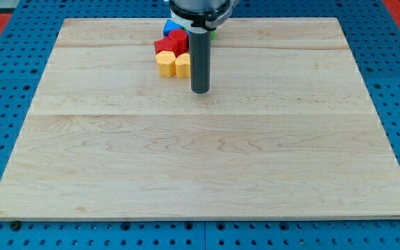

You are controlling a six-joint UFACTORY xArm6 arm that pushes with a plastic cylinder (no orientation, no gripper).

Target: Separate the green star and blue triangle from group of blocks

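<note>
A pale wooden board [200, 160] lies on a blue pegboard surface [5, 83]. Near the view's top, a little left of centre, a small cluster of blocks sits packed together. Two yellow blocks [173, 64] lie side by side at the cluster's lower edge, their shapes hard to make out. Above them are two red blocks [171, 44], touching the yellow ones. A blue block [170, 28], possibly the triangle, shows at the cluster's top, partly hidden. A sliver of green [213, 30] peeks out on the view's right of the rod; its shape cannot be told. The dark rod [200, 59] stands upright, and my tip [200, 91] rests on the board just right of the yellow blocks and slightly below them. The tool is a plain rod with nothing to spread or pinch.
</note>
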